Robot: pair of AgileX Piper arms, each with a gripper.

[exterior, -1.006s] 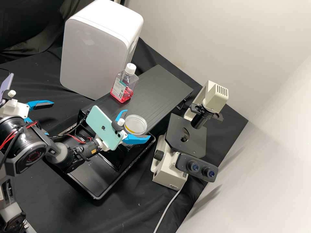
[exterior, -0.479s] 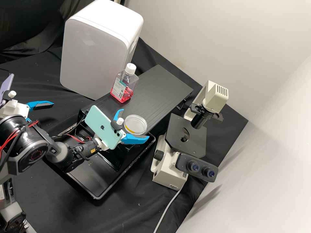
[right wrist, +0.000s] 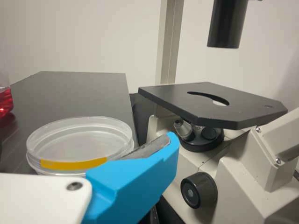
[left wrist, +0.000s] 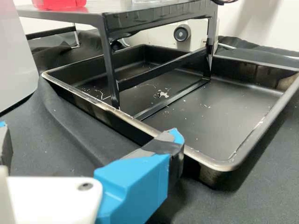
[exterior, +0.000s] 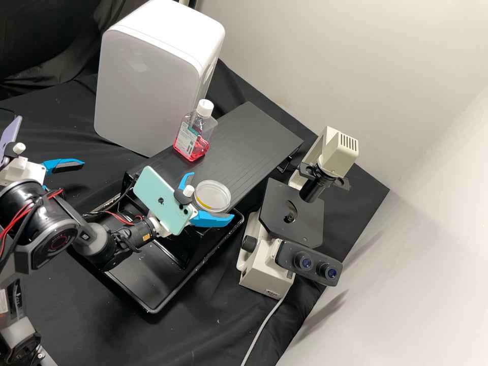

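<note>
A black tray (exterior: 142, 277) lies on my bench, and a raised black platform (exterior: 254, 142) stands in it. A bottle of red liquid (exterior: 192, 137) stands at the platform's far edge, with a white box (exterior: 152, 71) behind it on the bench. A microscope (exterior: 269, 254) sits just beside the tray, its stage (right wrist: 243, 112) close past the petri dish (exterior: 213, 193).

My left gripper (left wrist: 86, 133) hangs low outside the tray's edge farthest from the microscope, fingers spread wide, holding nothing.

Since a second ago my right gripper (exterior: 210, 197) has eased back slightly, and the dish has not moved.

The dish rests on the platform's near corner, between my right gripper's spread fingers, with one pad at its rim. It is round, shallow and clear, with a yellow strip on its side wall.
</note>
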